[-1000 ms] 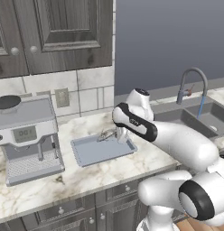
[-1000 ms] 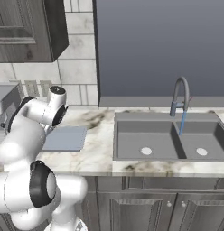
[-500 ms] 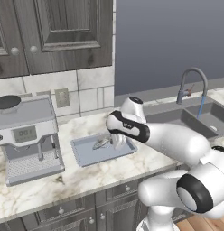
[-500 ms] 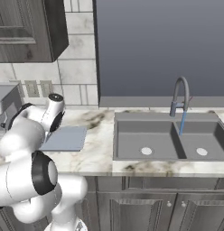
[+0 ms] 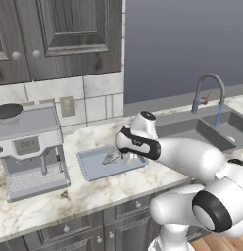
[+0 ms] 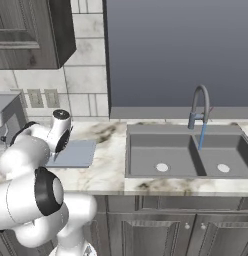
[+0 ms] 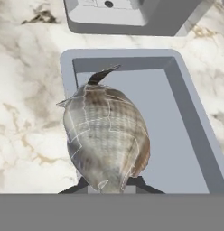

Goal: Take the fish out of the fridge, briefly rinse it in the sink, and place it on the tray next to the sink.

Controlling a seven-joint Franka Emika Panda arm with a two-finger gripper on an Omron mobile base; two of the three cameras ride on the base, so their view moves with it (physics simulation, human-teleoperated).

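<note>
The fish (image 7: 107,135) hides the gripper (image 7: 109,184) fingertips in the hand view, its head cut off at the bottom, held clamped between the jaws just above the blue-grey tray (image 5: 91,166) beside the coffee machine (image 5: 28,147), the arm reaching low and leftward over the marble counter (image 5: 94,191).

A kitchen: sink (image 6: 188,159), cabinets (image 5: 55,39), coffee machine (image 5: 28,147).

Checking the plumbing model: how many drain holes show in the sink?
2. One drain lies in the left basin of the sink, the other drain in the right basin, under the faucet. None seems hidden.
</note>
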